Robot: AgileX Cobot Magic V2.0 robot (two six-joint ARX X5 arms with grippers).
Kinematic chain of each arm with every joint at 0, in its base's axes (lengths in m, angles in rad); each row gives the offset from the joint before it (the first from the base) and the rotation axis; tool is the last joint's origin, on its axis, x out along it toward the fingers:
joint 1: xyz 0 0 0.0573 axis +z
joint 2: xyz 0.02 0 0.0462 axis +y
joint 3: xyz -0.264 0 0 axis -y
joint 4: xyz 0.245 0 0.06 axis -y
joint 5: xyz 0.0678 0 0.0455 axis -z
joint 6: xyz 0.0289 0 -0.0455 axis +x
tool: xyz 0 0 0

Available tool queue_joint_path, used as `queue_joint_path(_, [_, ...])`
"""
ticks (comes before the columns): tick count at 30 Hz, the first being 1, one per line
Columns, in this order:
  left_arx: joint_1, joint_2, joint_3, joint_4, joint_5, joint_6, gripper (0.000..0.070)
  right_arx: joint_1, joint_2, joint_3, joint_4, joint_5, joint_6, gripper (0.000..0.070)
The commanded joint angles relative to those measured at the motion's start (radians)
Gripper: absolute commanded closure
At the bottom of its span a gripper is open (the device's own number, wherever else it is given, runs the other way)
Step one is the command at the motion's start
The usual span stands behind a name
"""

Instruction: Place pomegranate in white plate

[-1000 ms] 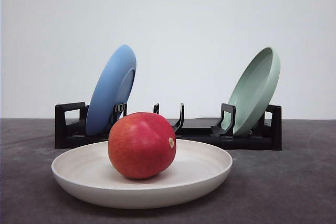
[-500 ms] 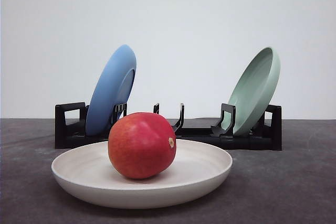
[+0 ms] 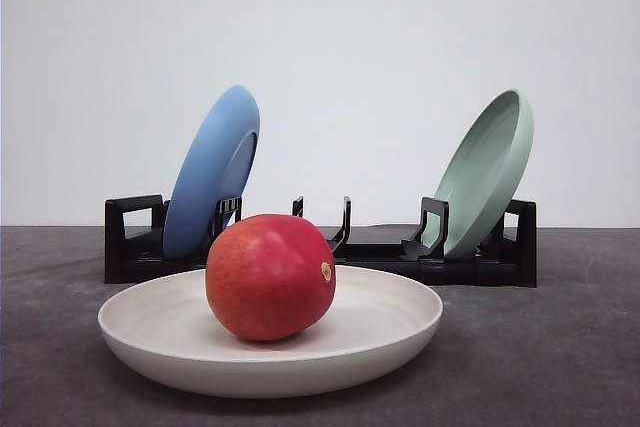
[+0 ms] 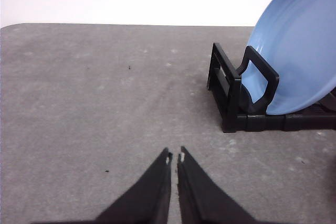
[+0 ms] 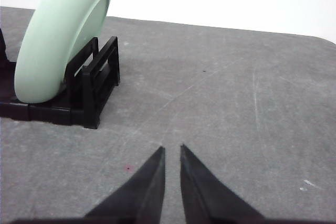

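**Q:** How do the two grippers stand?

**A:** The left gripper (image 4: 174, 157) hangs above bare grey table (image 4: 94, 103), its black fingers pressed nearly together with only a sliver between the tips, holding nothing. The right gripper (image 5: 172, 149) hangs likewise above the table, fingers drawn close with a narrow gap, empty.

**Q:** What lies beyond them?

**A:** Ahead of the left gripper and off to one side, the blue plate (image 4: 299, 51) leans in the black rack (image 4: 236, 98). Ahead of the right gripper, the pale green plate (image 5: 63, 40) leans at the rack's other end.

**Q:** And the fruit?

**A:** In the front view the pomegranate (image 3: 270, 277) rests in the white plate (image 3: 390, 322), in front of the rack, touched by neither gripper. How far it lies from either gripper cannot be told.
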State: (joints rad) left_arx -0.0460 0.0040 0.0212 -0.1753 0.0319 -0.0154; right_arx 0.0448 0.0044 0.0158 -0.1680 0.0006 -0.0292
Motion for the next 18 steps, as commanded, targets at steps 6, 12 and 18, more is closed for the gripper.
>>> queue_joint_path(6, [0.001, -0.001, -0.009, 0.015, 0.001, -0.001, 0.0700, 0.000, -0.001, -0.005, 0.011, 0.000, 0.003, 0.0652])
queue_joint_path(12, [0.001, -0.001, -0.009, 0.015, 0.001, -0.001, 0.0700, 0.000, -0.001, -0.005, 0.011, 0.000, 0.003, 0.0652])
queue_joint_path(18, [0.001, -0.001, -0.009, 0.015, 0.001, -0.001, 0.0700, 0.000, -0.001, -0.005, 0.011, 0.000, 0.003, 0.0652])
